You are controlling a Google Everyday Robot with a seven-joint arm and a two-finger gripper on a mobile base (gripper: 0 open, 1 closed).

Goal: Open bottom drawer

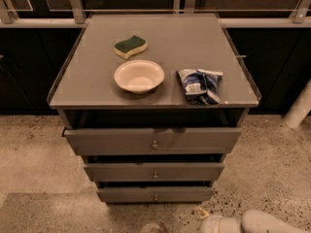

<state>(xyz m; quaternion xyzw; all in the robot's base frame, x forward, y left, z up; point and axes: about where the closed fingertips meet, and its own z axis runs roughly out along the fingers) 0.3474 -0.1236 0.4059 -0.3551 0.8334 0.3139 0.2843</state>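
The bottom drawer (155, 194) is the lowest and narrowest of three grey fronts on the cabinet, with a small round metal knob (155, 197) at its centre. It looks slightly out from the cabinet body. My gripper (203, 213) is at the bottom edge of the view, on the floor side, below and to the right of the bottom drawer and not touching it. Only its tip and the white arm (265, 223) behind it show.
The middle drawer (154, 171) and the widest top drawer (153, 141) sit above, the top one a little ajar. On the cabinet top (97, 91) lie a green-and-yellow sponge (130, 46), a cream bowl (139, 75) and a blue-white snack bag (200, 85). Speckled floor (39, 154) surrounds the cabinet.
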